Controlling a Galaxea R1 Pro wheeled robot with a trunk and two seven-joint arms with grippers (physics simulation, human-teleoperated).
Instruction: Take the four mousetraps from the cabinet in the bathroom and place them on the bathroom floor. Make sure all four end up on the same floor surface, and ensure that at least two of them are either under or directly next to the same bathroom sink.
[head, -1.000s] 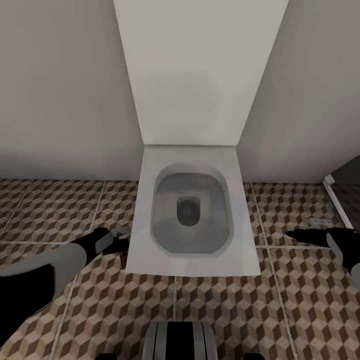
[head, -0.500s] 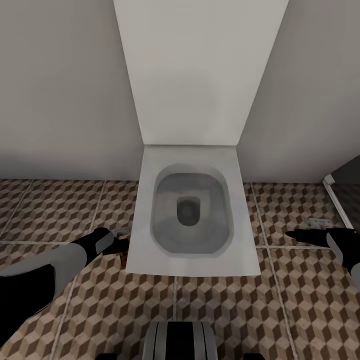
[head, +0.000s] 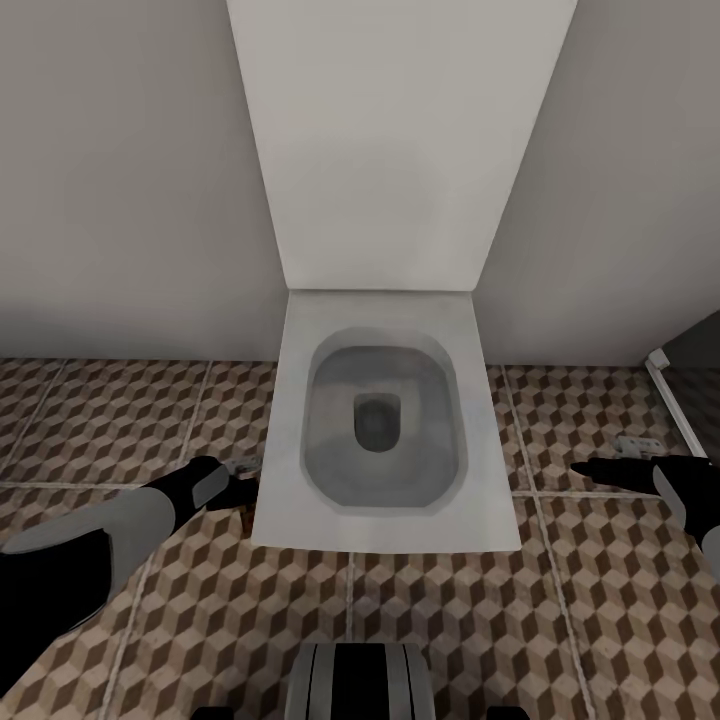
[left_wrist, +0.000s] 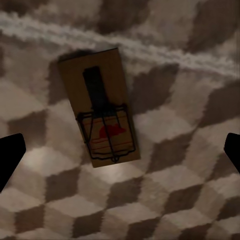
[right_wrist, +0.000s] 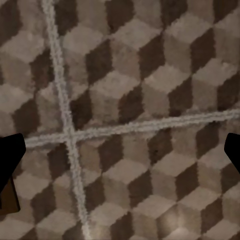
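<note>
I'm facing a white toilet on the patterned floor. My left gripper hangs spread wide over a mousetrap lying flat on the tiles beside a grout line, gripping nothing. My right gripper is equally wide and empty above bare tiles.

wooden mousetrap, matt tiled floor

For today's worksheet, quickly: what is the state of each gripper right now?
Left gripper: open, empty, above a flat brown wooden mousetrap on the floor.
Right gripper: open, empty.
</note>
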